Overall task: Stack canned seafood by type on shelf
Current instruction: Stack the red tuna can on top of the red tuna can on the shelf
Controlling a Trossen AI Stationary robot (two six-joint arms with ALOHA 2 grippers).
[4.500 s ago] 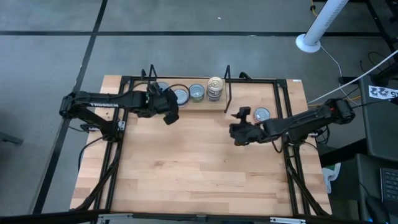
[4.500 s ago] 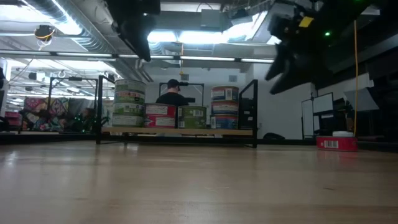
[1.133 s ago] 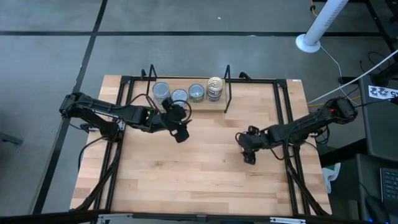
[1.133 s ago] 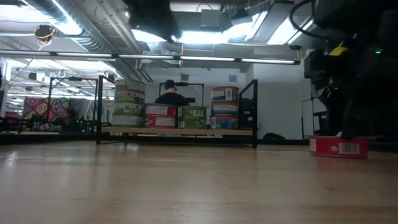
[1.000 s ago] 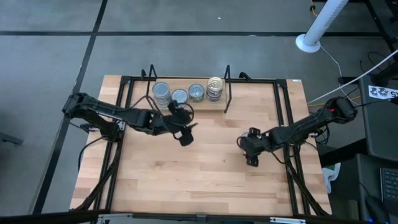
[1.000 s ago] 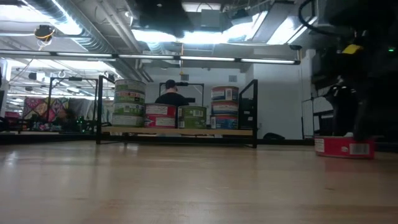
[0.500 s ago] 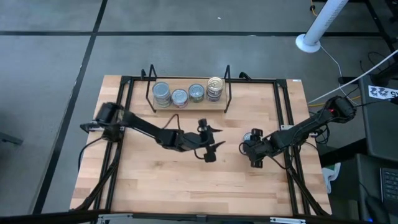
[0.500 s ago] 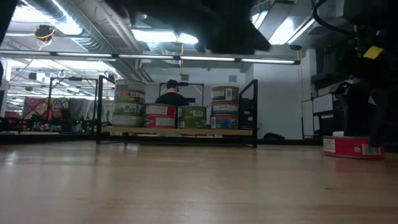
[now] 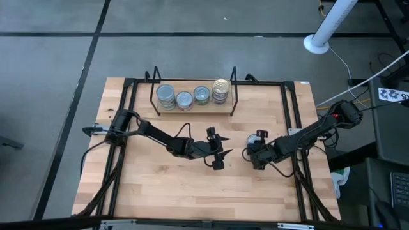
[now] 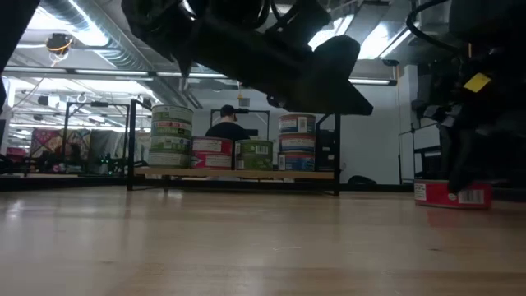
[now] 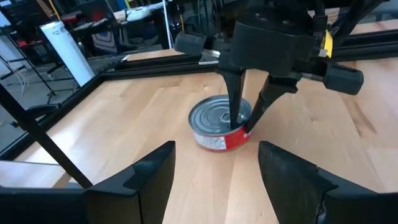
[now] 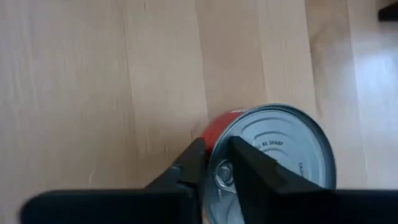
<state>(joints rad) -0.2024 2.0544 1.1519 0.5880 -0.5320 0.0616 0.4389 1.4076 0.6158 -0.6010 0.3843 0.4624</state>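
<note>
Four spots on the low black wire shelf with the light wooden base [image 9: 192,107] already hold tins, and in the low view the two end spots are stacked higher than the two in the middle. You have one tin left off the shelf, a red-sided round flat tin with a silver lid [image 11: 221,121]. It sits upright on the light wooden bench [image 9: 192,191], right of centre and well apart from the shelf.

Judged progress: mostly done. This tin is not yet lifted, carried or placed with the red labels.

Right pincer [image 12: 217,149]: pointing down on the tin, one finger on the lid and the other outside the wall, closed together on the rim. The tin's base is on the bench in the low view.

Left pincer [image 9: 218,155]: near the tin on its shelf-centre side, fingers wide apart, holding nothing.
</note>
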